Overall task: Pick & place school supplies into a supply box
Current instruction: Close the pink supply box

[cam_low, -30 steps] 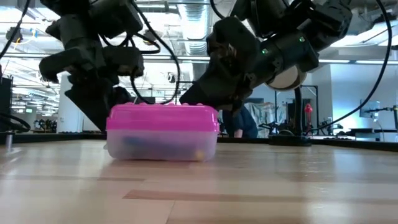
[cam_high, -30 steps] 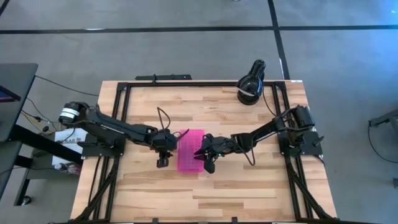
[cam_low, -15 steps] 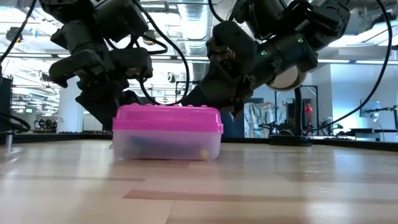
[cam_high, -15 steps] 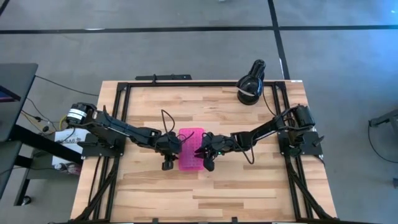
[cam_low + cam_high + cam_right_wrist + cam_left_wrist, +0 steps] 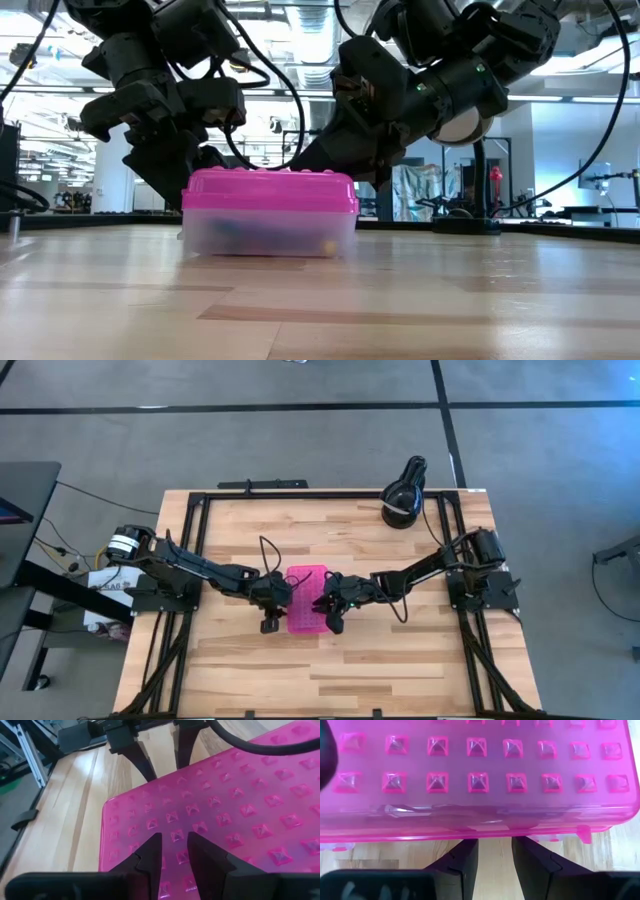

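Observation:
The supply box (image 5: 308, 600) stands closed at the table's middle, its pink studded lid (image 5: 268, 190) on a clear base (image 5: 265, 232). School supplies (image 5: 240, 235) show dimly through the base as blue and yellow shapes. My left gripper (image 5: 495, 842) is at the box's left long side, open by a narrow gap with nothing between its fingers. My right gripper (image 5: 172, 837) reaches over the lid from the right, also open by a narrow gap. In the high view the left gripper (image 5: 272, 600) and the right gripper (image 5: 326, 604) flank the box. My left gripper's two fingertips (image 5: 470, 847) meet the rim of the lid (image 5: 495, 832) on the box's left long side. They come slanting down from the table's left. The box stands flat on the table. My right gripper's fingertips (image 5: 152, 845) lie on the lid's studded top (image 5: 172, 827) near its right edge. They slant down from the table's right, with nothing pinched between them.
A black lamp (image 5: 405, 495) stands at the table's far right corner. Black frame rails (image 5: 200, 540) run along the left and right sides. Bare wood (image 5: 320, 670) lies between the box and the near edge.
My left gripper has moved down and toward the table's right, up against the box's left side. The box has slid a little toward the right along the table. In the last half second both have kept still.

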Tool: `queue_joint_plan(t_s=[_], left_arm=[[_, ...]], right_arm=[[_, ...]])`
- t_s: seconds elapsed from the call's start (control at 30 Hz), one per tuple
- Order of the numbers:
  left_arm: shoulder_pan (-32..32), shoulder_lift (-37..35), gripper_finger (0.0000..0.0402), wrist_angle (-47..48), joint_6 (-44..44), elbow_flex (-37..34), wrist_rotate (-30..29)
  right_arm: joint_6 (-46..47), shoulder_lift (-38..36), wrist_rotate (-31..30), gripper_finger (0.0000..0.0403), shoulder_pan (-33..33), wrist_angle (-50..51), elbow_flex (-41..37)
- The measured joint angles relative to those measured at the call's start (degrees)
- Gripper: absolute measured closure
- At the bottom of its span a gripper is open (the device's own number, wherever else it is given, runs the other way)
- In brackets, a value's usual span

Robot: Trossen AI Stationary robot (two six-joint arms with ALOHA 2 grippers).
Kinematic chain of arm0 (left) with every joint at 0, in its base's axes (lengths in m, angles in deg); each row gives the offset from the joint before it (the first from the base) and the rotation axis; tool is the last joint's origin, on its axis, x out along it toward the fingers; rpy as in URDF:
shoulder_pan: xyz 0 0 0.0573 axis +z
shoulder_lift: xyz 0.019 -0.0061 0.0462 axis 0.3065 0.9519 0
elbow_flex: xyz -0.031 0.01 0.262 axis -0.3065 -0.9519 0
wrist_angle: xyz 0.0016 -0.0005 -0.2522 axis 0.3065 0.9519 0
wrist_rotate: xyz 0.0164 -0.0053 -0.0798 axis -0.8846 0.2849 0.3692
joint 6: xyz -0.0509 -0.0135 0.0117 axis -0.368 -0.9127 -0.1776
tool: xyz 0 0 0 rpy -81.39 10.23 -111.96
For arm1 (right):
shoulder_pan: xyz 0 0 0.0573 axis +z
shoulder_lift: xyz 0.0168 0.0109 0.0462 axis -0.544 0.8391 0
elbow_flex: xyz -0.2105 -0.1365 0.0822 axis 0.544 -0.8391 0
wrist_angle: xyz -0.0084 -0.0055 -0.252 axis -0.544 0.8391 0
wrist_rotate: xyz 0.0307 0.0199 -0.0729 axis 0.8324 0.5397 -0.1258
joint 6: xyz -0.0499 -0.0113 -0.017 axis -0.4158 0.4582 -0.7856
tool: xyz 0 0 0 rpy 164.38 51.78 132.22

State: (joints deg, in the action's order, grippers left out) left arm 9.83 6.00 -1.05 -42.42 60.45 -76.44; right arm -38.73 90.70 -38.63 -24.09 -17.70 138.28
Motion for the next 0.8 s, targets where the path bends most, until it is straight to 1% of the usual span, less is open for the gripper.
queue_joint_plan(t_s=[0.13,0.27,0.57,0.67,0.8], left_arm=[[0.4,0.0,0.0288,0.0,0.4,0.0,-0.2],[0.4,0.0,0.0288,0.3,0.4,0.0,-2.4],[2.4,0.0,0.0288,0.8,1.4,0.0,-3.2],[3.2,0.0,0.0288,0.8,2.1,0.0,-3.3],[4.6,0.0,0.0288,0.0,3.3,0.0,-3.0]], right_arm=[[-3.0,-1.0,-1.4,0.0310,0.7,-0.1,-0.1],[-4.8,-2.4,-4.3,0.0310,0.9,0.2,-0.3],[-9.7,-7.6,-5.2,0.0310,0.9,0.0,-0.3],[-10.8,-9.9,-6.7,0.0310,0.9,1.9,-0.3],[-11.8,-12.5,-7.2,0.0310,0.9,6.9,-0.2]])
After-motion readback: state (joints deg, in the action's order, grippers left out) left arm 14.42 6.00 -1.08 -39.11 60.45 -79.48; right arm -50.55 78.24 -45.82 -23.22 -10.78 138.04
